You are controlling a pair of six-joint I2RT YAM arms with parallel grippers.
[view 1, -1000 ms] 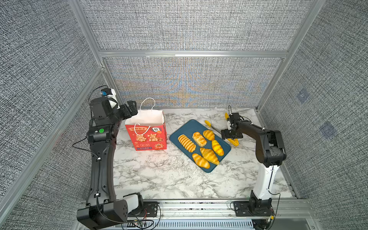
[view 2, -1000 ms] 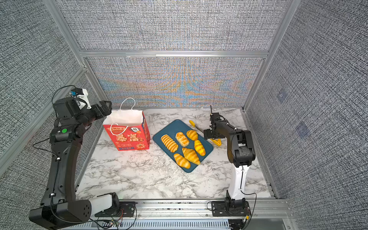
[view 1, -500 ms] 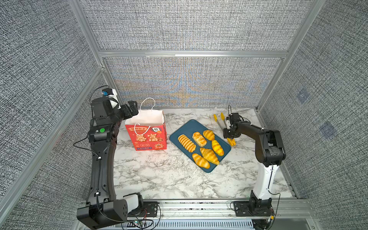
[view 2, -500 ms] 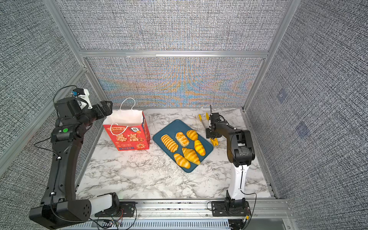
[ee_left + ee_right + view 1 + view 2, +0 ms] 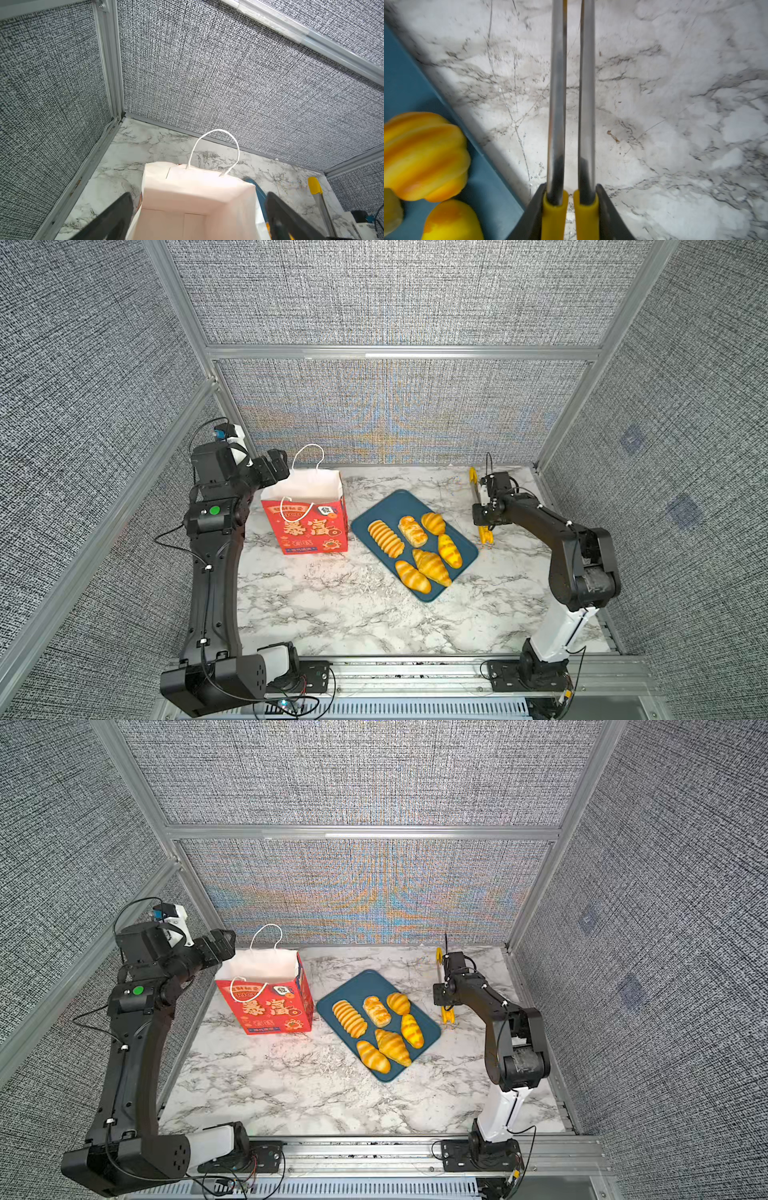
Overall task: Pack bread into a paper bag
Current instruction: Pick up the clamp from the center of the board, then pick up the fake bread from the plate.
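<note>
Right end effector (image 5: 570,193) of the two-armed robot grips a pair of steel tongs with yellow sleeves (image 5: 557,104), its dark fingers (image 5: 533,214) pressed against the sleeves on either side so that the two metal arms run almost parallel with only a narrow gap between them. In both top views the tongs point toward the back wall at the right rear of the white, grey-veined marble table (image 5: 332,614), just beside the right edge of a dark blue rectangular tray (image 5: 395,506) and not touching it. Whether the tongs are clear of the table cannot be told.

Six pieces of glossy golden-yellow bread with brown stripes (image 5: 432,567) all lie on the tray, among them a ridged long loaf (image 5: 385,538) and a rectangular puff (image 5: 412,531) side by side toward the rear.

Left end effector (image 5: 198,207) hangs with its jaws spread wide and nothing between them, above the left rim of an upright red paper bag with large yellow Chinese characters (image 5: 309,526). The paper bag stands on the table at the left rear, near the tray's left edge and apart from it, with its mouth open and its white lining showing. One white cord handle (image 5: 307,456) stands up at the back, and the other cord handle (image 5: 291,510) droops over the red front. In the left wrist view the two black fingers (image 5: 116,218) frame the open mouth.
</note>
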